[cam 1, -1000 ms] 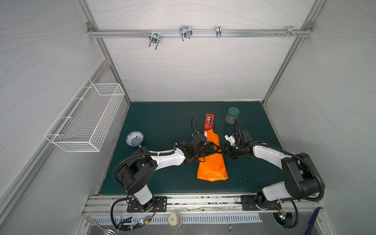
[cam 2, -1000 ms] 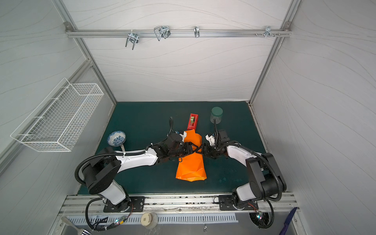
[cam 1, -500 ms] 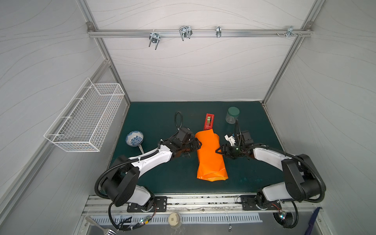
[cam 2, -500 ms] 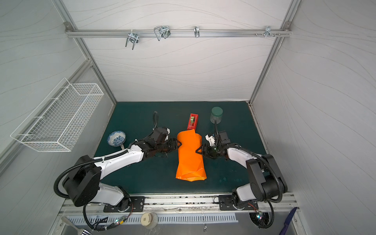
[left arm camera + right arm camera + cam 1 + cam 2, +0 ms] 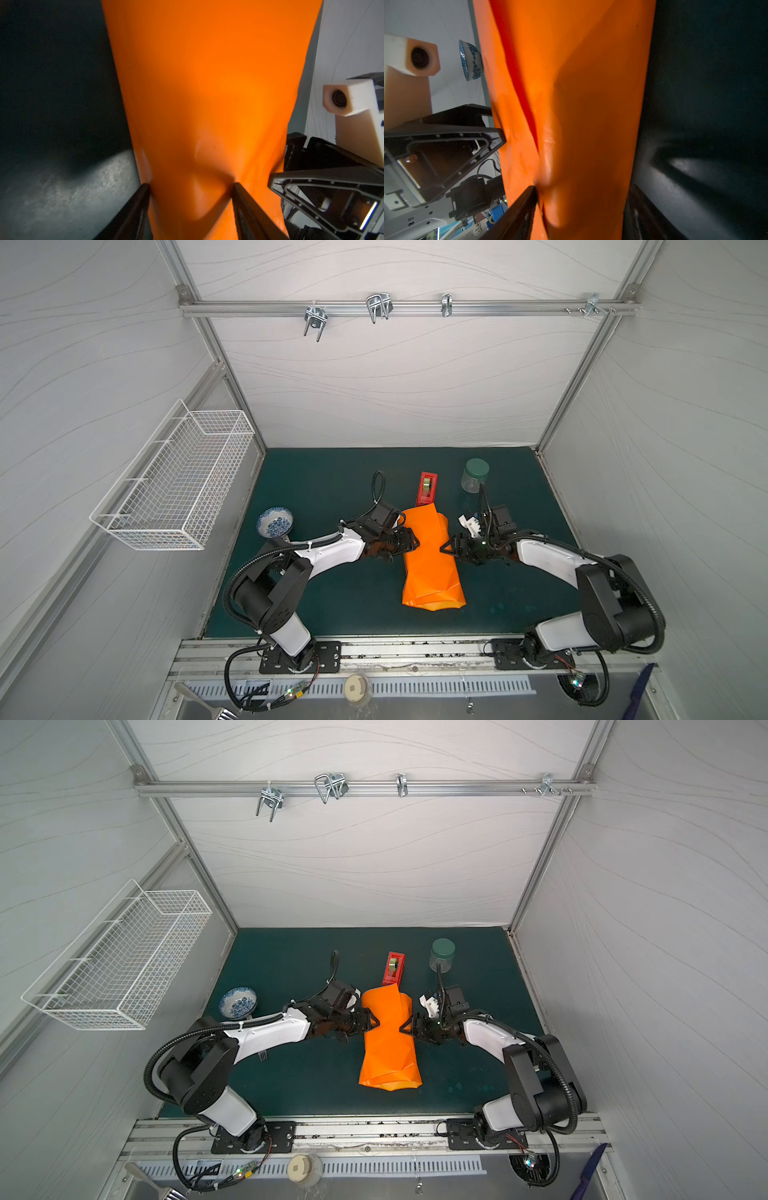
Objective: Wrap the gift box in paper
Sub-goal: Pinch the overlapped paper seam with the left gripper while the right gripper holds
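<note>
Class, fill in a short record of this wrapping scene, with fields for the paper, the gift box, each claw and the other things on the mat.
paper: orange, folded into a long bundle in the middle of the mat
gift box: not visible
left claw: part open at the paper's side
right claw: part open at the opposite side
tape dispenser: red, at the paper's far end
jar: green lid, back right
bowl: blue-and-white, left side
</note>
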`<state>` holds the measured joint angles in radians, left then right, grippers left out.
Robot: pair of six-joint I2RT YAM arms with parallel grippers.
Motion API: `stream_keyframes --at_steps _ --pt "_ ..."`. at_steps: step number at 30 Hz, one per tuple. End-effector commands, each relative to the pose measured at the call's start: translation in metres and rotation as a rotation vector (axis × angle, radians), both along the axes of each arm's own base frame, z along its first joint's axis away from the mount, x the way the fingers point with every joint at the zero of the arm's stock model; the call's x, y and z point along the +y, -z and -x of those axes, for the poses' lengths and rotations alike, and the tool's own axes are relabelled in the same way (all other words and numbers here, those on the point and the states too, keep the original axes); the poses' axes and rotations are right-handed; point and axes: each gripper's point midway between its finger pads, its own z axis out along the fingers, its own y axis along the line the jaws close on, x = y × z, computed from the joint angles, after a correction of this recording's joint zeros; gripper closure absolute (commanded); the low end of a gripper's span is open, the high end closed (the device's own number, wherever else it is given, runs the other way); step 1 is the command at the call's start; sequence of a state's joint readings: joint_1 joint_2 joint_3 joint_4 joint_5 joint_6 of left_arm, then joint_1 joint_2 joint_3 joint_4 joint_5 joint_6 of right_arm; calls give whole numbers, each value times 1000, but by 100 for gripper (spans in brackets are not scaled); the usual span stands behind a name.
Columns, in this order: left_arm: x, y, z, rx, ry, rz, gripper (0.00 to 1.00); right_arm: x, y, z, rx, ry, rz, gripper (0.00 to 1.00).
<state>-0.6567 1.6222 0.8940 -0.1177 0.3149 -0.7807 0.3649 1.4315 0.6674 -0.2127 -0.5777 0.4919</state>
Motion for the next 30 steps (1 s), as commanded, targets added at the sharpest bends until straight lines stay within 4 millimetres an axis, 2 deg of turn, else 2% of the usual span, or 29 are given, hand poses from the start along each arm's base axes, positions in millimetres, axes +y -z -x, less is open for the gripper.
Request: stream_keyframes --at_steps 1,8,14,18,24,30 --pt "6 21 11 45 48 -76 36 -12 9 6 36 7 97 24" --pt "12 30 15 54 72 -124 36 0 -9 -12 -13 -16 77 22" --pt "14 31 15 48 84 -144 36 12 -7 -16 -25 -61 91 22" --pt "14 32 14 45 88 -152 36 18 0 -16 -31 -94 131 29" --pt "12 29 10 39 88 -145 36 16 14 -4 -2 -117 177 41" --pt "4 13 2 18 77 -107 35 7 32 15 70 -81 192 47"
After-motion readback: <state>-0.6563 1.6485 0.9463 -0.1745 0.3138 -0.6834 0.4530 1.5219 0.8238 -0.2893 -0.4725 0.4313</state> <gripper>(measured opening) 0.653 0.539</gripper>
